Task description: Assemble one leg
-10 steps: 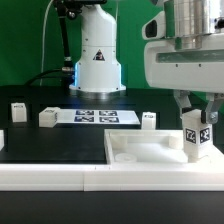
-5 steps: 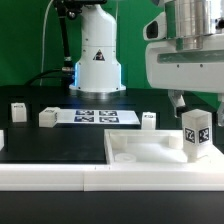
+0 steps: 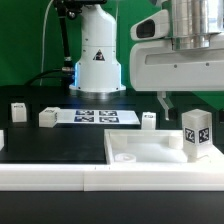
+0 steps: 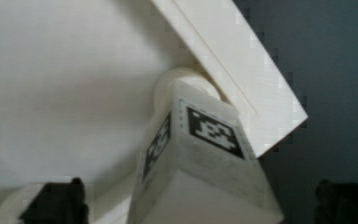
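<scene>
The leg [image 3: 197, 136], a small white post with a black-and-white tag, stands upright at the corner of the large white rimmed panel [image 3: 140, 152] on the exterior view's right. My gripper [image 3: 190, 103] hangs just above the leg, open, and holds nothing. In the wrist view the leg [image 4: 208, 140] stands between my two dark fingertips [image 4: 55, 202], apart from both, with the panel's rim [image 4: 247, 70] running behind it.
Three more small white legs [image 3: 18, 110] [image 3: 47, 117] [image 3: 148, 120] lie on the black table behind the panel. The marker board [image 3: 95, 116] lies in front of the robot's base [image 3: 97, 60]. A white ledge [image 3: 60, 178] runs along the front.
My gripper has let go of the leg. The leg stays upright in the panel's corner.
</scene>
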Motion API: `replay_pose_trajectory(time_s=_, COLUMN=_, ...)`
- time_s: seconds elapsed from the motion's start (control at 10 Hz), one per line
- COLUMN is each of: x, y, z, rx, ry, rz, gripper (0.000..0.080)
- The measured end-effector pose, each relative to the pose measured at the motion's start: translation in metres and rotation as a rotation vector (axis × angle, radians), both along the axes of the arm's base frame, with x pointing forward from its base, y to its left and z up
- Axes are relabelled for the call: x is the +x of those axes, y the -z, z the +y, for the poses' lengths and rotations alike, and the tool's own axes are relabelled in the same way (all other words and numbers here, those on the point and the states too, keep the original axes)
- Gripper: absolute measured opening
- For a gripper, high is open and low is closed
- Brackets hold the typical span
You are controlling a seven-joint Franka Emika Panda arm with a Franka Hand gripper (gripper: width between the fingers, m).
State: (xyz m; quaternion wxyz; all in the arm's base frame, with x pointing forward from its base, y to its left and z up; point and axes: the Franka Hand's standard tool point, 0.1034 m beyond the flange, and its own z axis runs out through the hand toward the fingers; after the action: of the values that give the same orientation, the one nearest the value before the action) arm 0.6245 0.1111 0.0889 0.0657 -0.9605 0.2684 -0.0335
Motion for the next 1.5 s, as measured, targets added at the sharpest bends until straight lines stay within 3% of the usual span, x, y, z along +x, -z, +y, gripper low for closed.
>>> replay_pose_trajectory(time_s=0.4, x=0.0005, y=-0.0027, z=-0.0011, rx=-0.035, ry=-0.377, rz=-0.017, gripper=0.0649)
replay_pose_trajectory(time_s=0.9, x=0.0013, y=-0.0024, z=-0.0013, rx=-0.07, ry=-0.661, rz=-0.054, gripper=0.0649)
replay_pose_trajectory(time_s=1.0, x=0.0013, y=-0.0024, z=-0.0012, rx=-0.07, ry=-0.66, rz=-0.053, gripper=0.0525)
replay_pose_trajectory(time_s=1.1, x=0.0013, y=-0.0024, z=-0.0013, rx=-0.07, ry=-0.66, rz=-0.053, gripper=0.0525)
replay_pose_trajectory(time_s=1.3, x=0.0013, y=-0.0024, z=-0.0013, rx=-0.07, ry=-0.66, rz=-0.054, gripper=0.029)
replay_pose_trajectory(time_s=1.5, x=0.0013, y=-0.0024, z=-0.0012, rx=-0.067, ry=-0.627, rz=-0.05, gripper=0.029)
